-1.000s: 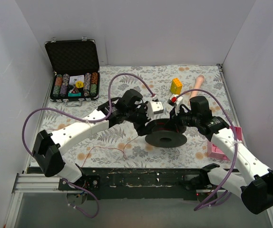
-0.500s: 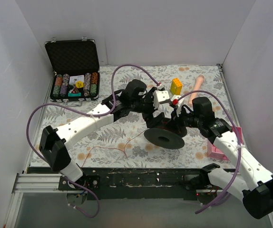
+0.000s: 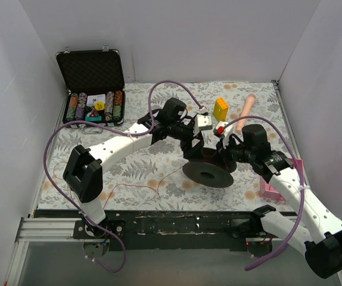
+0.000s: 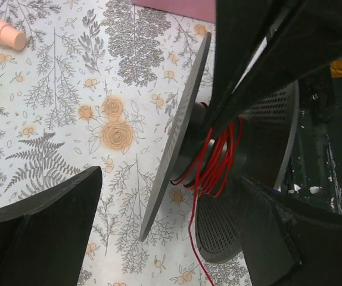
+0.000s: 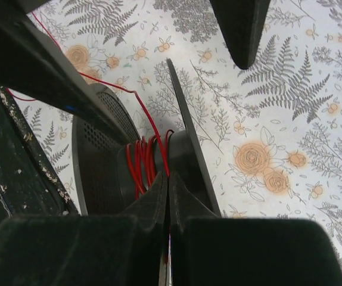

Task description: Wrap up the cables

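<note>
Mid-winding: thin dark-red wire [image 4: 215, 161] circles a black plastic spool [image 4: 177, 137]. The right end effector [image 5: 168, 199] pinches it; the left end effector [image 4: 171, 176] gapes apart. Next likely needs another guided turn.

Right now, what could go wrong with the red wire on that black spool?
The red wire sits in loose loops on the spool, so some may slide off or tangle. The right hand is pinched shut on the wire at the hub; a hard tug could snap it or tip the spool. The open left hand nearby could snag a loop.
</note>
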`<state>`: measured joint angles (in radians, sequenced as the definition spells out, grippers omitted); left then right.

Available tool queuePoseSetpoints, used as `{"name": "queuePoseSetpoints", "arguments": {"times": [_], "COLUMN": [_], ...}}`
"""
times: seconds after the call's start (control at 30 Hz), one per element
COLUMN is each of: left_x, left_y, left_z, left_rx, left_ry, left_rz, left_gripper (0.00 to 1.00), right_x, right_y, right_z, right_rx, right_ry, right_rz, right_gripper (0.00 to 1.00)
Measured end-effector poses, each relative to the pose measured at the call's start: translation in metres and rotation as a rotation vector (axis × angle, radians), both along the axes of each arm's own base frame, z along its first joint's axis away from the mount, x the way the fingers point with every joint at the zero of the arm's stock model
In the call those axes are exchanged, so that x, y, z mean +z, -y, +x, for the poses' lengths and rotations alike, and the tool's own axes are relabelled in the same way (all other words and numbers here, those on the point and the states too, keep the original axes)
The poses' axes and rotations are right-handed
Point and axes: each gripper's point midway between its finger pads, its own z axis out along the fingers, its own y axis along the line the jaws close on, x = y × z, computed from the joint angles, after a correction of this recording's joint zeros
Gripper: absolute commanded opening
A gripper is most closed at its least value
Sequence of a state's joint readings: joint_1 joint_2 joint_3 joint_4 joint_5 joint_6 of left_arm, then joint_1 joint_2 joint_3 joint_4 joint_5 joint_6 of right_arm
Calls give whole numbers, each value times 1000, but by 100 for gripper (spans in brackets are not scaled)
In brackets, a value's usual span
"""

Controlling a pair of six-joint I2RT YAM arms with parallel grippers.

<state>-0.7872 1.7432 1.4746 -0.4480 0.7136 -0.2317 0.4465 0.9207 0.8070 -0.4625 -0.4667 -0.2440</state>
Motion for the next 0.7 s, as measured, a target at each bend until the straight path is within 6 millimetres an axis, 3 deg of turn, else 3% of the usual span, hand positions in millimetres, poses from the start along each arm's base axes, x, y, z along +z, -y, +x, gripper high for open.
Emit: {"name": "queuePoseSetpoints", "arguments": {"times": [0.7], "left_x": [-17], "left_y": [27], "left_z": [-18], "left_rx": [-63], "left_ry": [-64], "left_rz": [13], "left_gripper": [62], "right_x": [-22], "right_y": [24], "right_z": [-1], "right_rx": [-139], "right_ry": [-59], "right_rz": [-40], "right_gripper": [1]}}
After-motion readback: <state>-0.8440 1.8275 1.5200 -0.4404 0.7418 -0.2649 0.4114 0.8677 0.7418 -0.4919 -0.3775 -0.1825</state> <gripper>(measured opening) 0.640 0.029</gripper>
